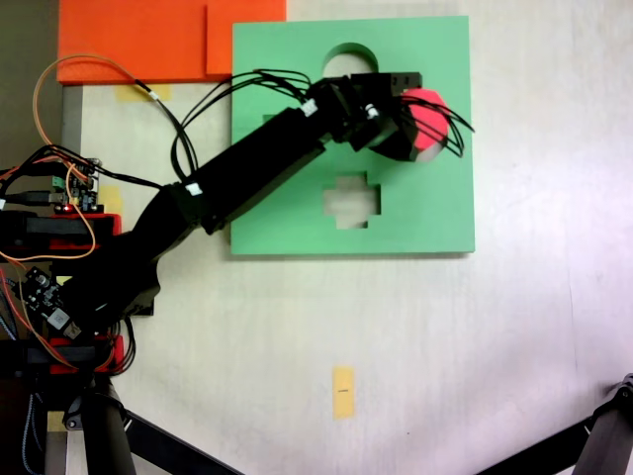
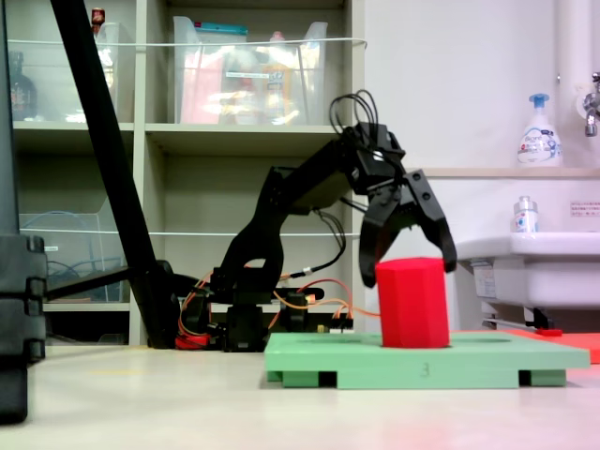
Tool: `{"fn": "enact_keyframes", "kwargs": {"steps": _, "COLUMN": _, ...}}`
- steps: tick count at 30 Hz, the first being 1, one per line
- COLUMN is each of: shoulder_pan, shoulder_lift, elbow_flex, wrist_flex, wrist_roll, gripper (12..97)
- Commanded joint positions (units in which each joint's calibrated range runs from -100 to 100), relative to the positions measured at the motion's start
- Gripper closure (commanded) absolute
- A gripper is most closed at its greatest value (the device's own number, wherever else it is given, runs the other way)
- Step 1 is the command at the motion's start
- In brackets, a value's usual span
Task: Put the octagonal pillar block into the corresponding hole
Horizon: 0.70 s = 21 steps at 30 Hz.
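Note:
The octagonal pillar block (image 2: 412,305) is bright red and stands upright on the right part of the green foam board (image 2: 487,361). Its base sits at the board's top surface. In a fixed view from above, the block (image 1: 433,111) shows near the board's (image 1: 267,119) right edge, partly under the arm. My gripper (image 2: 408,270) is open, with its two black fingers spread either side of the block's top and a small gap on each side. From above, the gripper (image 1: 413,119) hangs over the block. The corresponding hole is hidden under the block and the arm. The round cutout (image 1: 351,54) is partly covered by the arm and the cross cutout (image 1: 353,201) is uncovered.
Orange foam slabs (image 1: 148,40) lie beyond the board's far left corner. The arm's base, circuit boards and loose wires (image 1: 59,198) crowd the left edge. A yellow tape mark (image 1: 343,391) sits on the table. A black pole (image 2: 112,159), shelves and a sink (image 2: 534,262) stand around.

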Motion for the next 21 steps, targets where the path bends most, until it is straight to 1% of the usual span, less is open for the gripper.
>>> {"fn": "enact_keyframes", "kwargs": {"steps": 1, "shoulder_pan": 0.0, "shoulder_lift": -6.44, "elbow_flex": 4.51, "wrist_flex": 2.22, "wrist_roll": -0.88, "gripper": 70.1}}
{"fn": "enact_keyframes", "kwargs": {"steps": 14, "shoulder_pan": -0.44, "shoulder_lift": -10.49, "elbow_flex": 4.81, "wrist_flex": 1.93, "wrist_roll": -2.2, "gripper": 70.2}}
{"fn": "enact_keyframes", "kwargs": {"steps": 19, "shoulder_pan": -0.93, "shoulder_lift": -8.96, "elbow_flex": 4.81, "wrist_flex": 2.32, "wrist_roll": -6.89, "gripper": 70.2}}
{"fn": "enact_keyframes", "kwargs": {"steps": 21, "shoulder_pan": -0.98, "shoulder_lift": -7.98, "elbow_flex": 4.81, "wrist_flex": 2.7, "wrist_roll": -7.28, "gripper": 70.2}}
